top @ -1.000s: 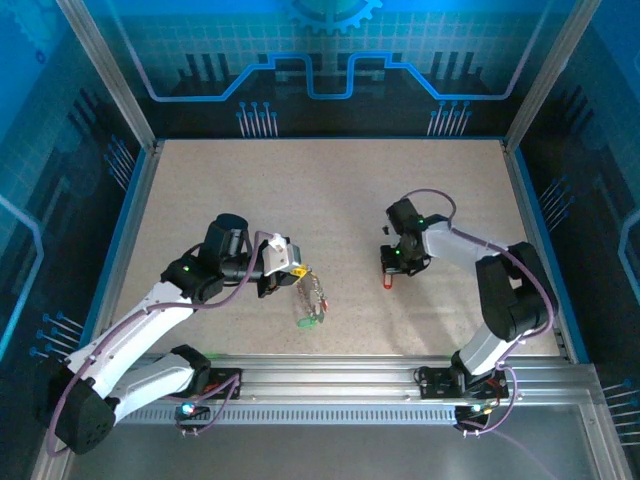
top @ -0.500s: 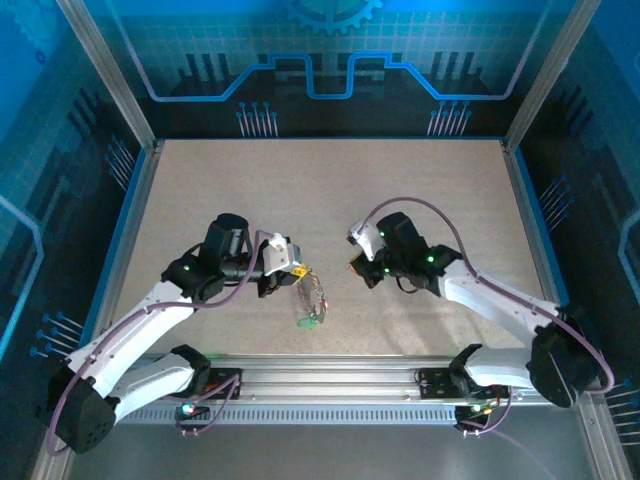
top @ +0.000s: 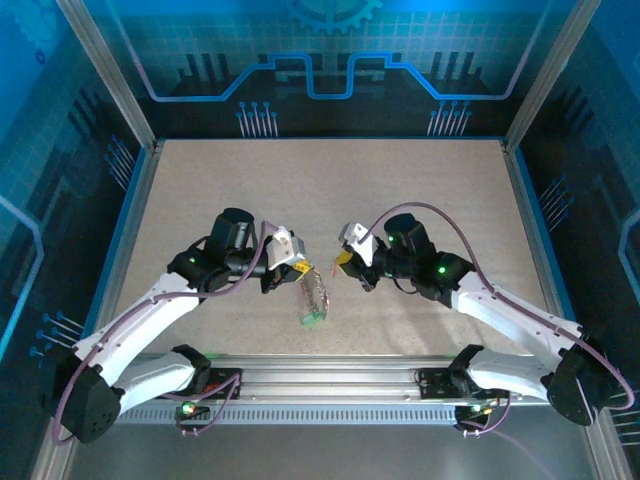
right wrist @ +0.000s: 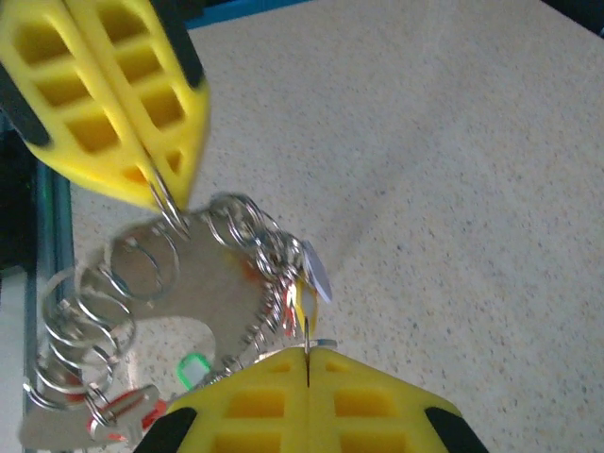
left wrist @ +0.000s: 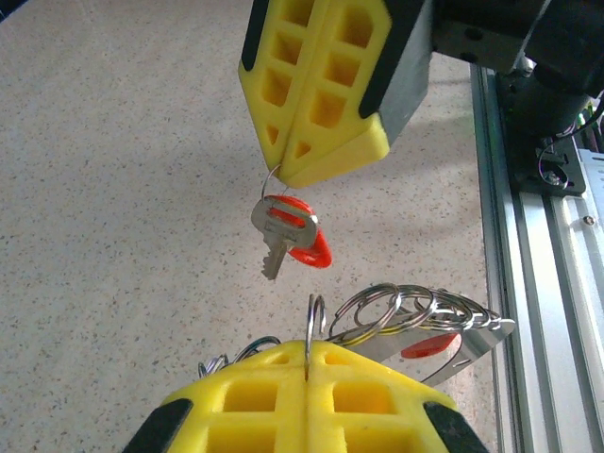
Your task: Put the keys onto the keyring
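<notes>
The work cell is enclosed by blue-lit panels (top: 320, 70) printed with a circuit-style line pattern and carried on aluminium posts (top: 105, 75). These are set behind and to both sides of the keyring (top: 313, 300)

A beige speckled table (top: 330, 190) with a blue border is spread beneath the keyring. A ribbed aluminium rail (top: 330, 385) is run along the table edge on the near side of the keyring, and both arm bases are bolted to it

The left gripper (top: 298, 269) is positioned at the upper left end of the keyring and is clenched on one of its wire loops, so that the keyring is suspended from the yellow fingers (left wrist: 245, 396). The keyring is made up of many steel split rings, a flat metal plate (right wrist: 203, 283) and small coloured tags, among them a green tag (right wrist: 193, 368). Whether its lower end is rested on the table cannot be told

The right gripper (top: 346, 260) is placed just to the right of the keyring's upper end. Its jaws are pressed together on a small wire ring, from which one key (left wrist: 276, 231) with a red tag (left wrist: 310, 247) is hung. In the left wrist view this key is seen just above the keyring's loops, apart from them
</notes>
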`<action>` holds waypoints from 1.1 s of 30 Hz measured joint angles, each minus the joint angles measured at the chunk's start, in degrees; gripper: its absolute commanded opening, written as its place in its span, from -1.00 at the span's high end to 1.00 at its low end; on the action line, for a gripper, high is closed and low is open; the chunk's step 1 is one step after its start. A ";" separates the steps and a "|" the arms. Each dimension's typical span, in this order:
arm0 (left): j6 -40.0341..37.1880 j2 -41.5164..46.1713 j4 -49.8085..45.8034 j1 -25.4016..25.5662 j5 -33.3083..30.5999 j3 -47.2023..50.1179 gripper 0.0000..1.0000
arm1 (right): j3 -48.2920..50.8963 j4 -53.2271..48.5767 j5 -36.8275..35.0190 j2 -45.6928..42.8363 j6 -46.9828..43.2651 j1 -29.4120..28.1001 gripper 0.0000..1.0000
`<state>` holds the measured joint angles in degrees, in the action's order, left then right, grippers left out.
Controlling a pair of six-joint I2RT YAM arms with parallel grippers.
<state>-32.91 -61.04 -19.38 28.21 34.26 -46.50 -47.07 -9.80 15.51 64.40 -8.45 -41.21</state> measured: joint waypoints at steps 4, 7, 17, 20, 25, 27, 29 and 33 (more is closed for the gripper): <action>1.31 -0.48 -0.04 0.00 -0.02 -0.31 1.00 | -1.99 0.44 -0.04 1.09 -0.02 -1.90 1.00; 2.67 -0.96 -0.02 0.00 -0.07 -1.03 1.00 | -3.34 0.70 -0.24 1.88 -0.02 -2.75 1.00; 6.45 -1.64 0.37 -0.04 -0.04 -1.38 1.00 | -4.17 0.92 -4.46 3.39 -0.13 -6.27 1.00; 7.17 -1.66 0.39 -0.04 -0.04 -1.38 1.00 | -4.17 0.92 -5.07 3.37 -0.22 -6.40 1.00; 7.43 -1.66 0.35 -0.04 -0.39 -1.38 1.00 | -4.17 0.83 -6.47 3.28 -0.66 -6.40 1.00; 7.39 -1.66 0.24 -0.04 -0.85 -1.38 1.00 | -4.17 0.66 -6.78 2.97 -0.87 -6.40 1.00; 7.39 -1.66 0.17 -0.04 -1.53 -1.38 1.00 | -4.17 0.35 -7.19 2.43 -1.14 -6.40 1.00; 7.56 -1.66 0.20 -0.04 -3.28 -1.38 1.00 | -4.17 -0.13 -7.39 1.36 -1.73 -6.40 1.00</action>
<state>-25.34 -62.70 -19.18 28.16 30.98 -47.88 -51.24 -9.93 8.12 65.76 -10.17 -47.62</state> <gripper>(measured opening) 0.052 0.060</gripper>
